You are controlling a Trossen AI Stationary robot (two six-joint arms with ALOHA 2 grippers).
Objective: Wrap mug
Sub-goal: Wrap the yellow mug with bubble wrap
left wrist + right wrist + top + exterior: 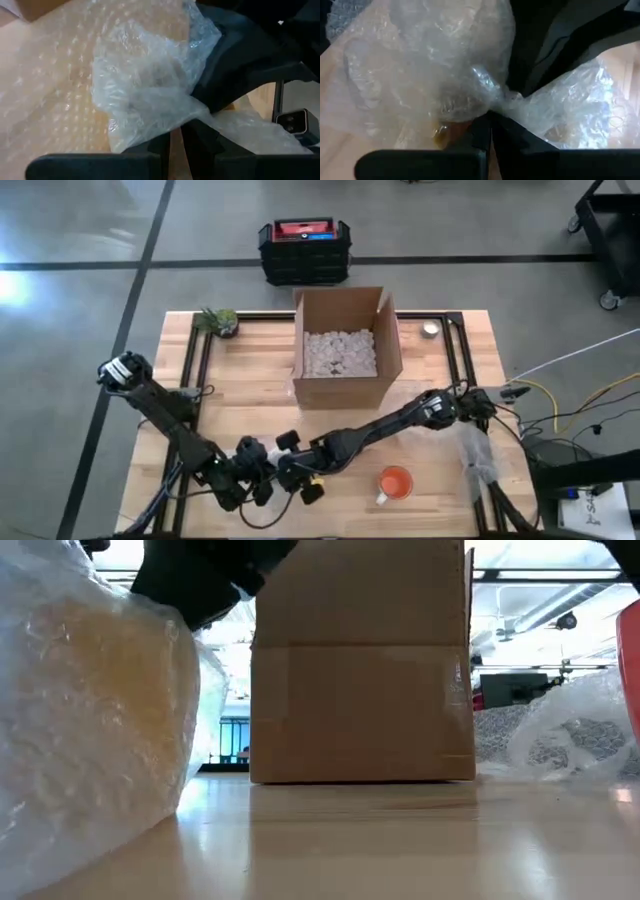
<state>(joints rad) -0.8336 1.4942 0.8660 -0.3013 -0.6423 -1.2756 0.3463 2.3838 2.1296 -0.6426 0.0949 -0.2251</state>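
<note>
A bundle of clear bubble wrap (90, 710) with something yellowish inside sits on the table near its front edge, left of the middle. In the high view both grippers cover it. My left gripper (255, 475) and my right gripper (300, 475) meet over it, each shut on the wrap. An unwrapped orange mug (395, 483) stands on its base to their right, touched by neither. My left gripper pinches a bunched fold of the bubble wrap (162, 125) between its two fingers, at the side of the bundle. The bundle's underside rests on the table. My right gripper pinches a gathered, twisted neck of the wrap (492, 107) between its two fingers, several layers together. An amber patch (442, 132) shows through the wrap beside the fingers.
An open cardboard box (345, 350) with white packing filler stands at the middle back. Loose bubble wrap (475, 455) lies at the right edge. A small potted plant (218, 320) sits at the far left corner, a small round thing (430, 330) at the far right.
</note>
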